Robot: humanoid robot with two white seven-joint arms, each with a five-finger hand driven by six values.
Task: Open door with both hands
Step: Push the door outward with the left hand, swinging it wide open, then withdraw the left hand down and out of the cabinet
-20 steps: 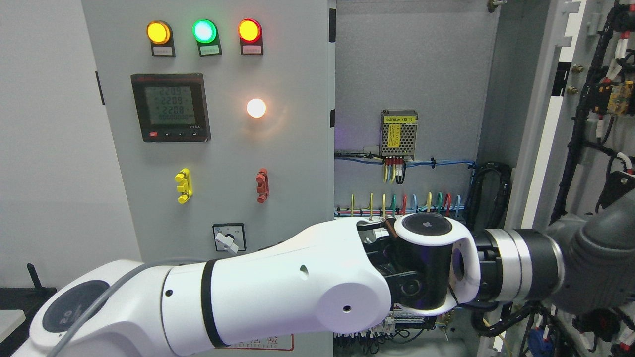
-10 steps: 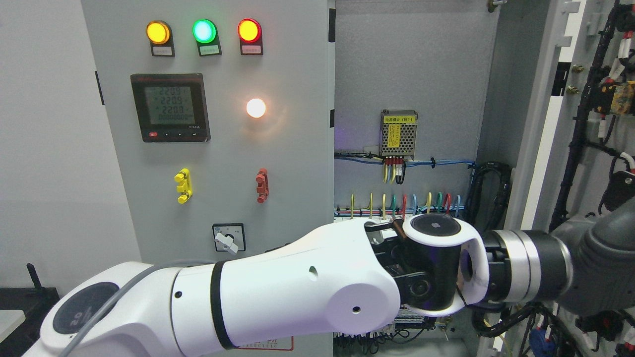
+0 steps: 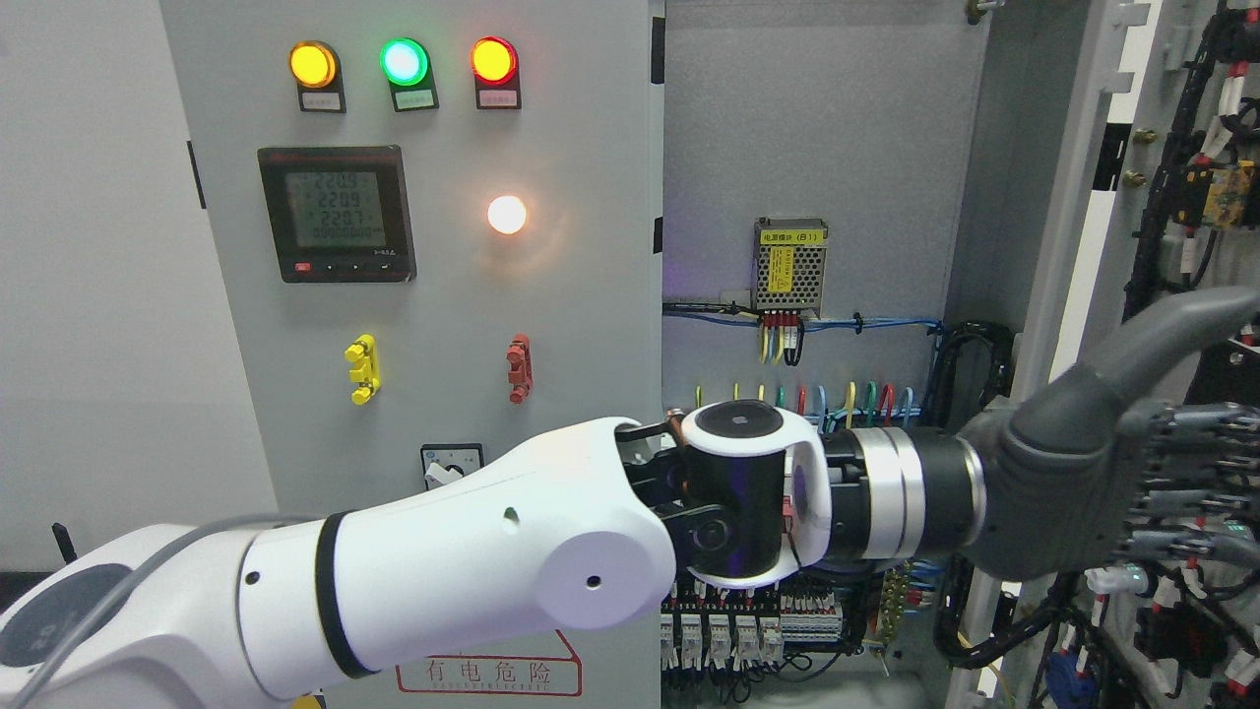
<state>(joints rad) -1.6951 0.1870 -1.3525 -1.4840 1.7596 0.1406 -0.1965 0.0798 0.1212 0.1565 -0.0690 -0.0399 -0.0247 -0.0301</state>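
Observation:
A grey electrical cabinet has its left door (image 3: 581,325) closed, carrying lamps, a meter and switches. The right door (image 3: 1078,246) is swung open at the picture's right, showing its wired inner side. The cabinet interior (image 3: 817,138) is exposed, with a power supply (image 3: 790,266) and terminal rows. My left arm (image 3: 472,551) comes in from the lower left and reaches across the opening. Its grey left hand (image 3: 1196,414) is in front of the open door's inner face, thumb raised and fingers stretched out to the right, holding nothing. I cannot tell whether it touches the door. The right arm does not show.
Black cable bundles (image 3: 975,374) hang at the interior's right edge and down the open door. Breakers and wiring (image 3: 748,630) sit below my wrist. A white wall (image 3: 89,295) lies left of the cabinet.
My left arm has drawn back to the left and slightly up. The grey hand, earlier mostly out of frame at the right, now shows with its fingers extended. The door stands as before.

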